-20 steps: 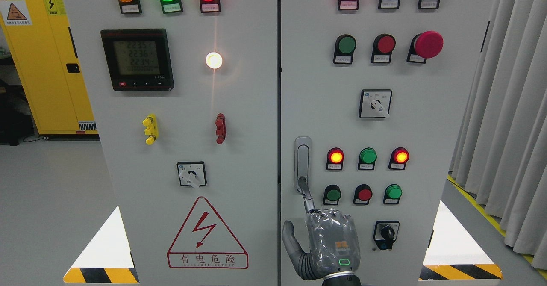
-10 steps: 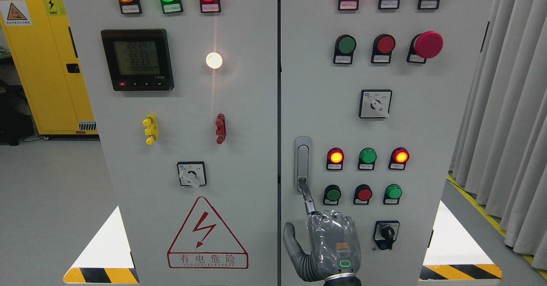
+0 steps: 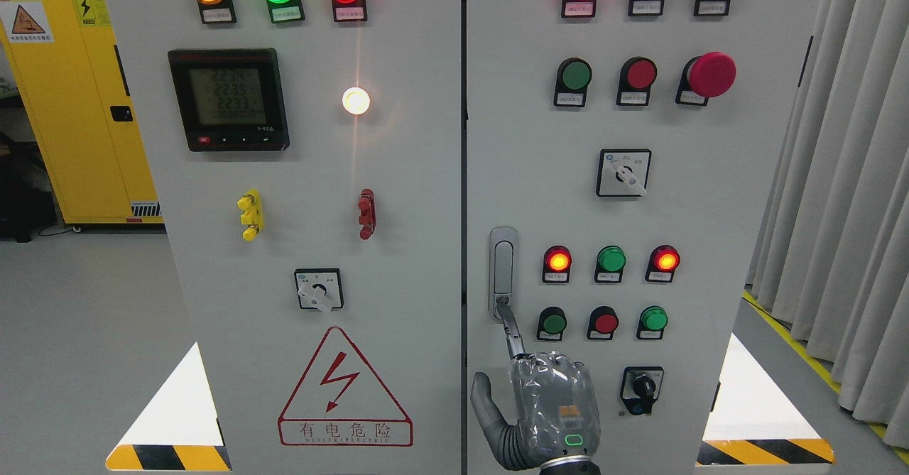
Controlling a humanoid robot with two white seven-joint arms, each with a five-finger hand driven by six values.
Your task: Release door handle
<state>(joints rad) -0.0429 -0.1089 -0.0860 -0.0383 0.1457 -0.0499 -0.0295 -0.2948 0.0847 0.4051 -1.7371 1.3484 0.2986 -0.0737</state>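
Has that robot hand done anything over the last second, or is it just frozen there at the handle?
Almost frozen. The hand has sunk very slightly, and its one outstretched finger still has its tip at the bottom end of the door handle. Nothing was gripped or let go. The meter digits flickered. The handle, doors, lamps and switches are as before.

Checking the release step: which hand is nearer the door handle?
The right hand: it sits just below the door handle, one extended finger reaching its lower end. The left hand is out of view.
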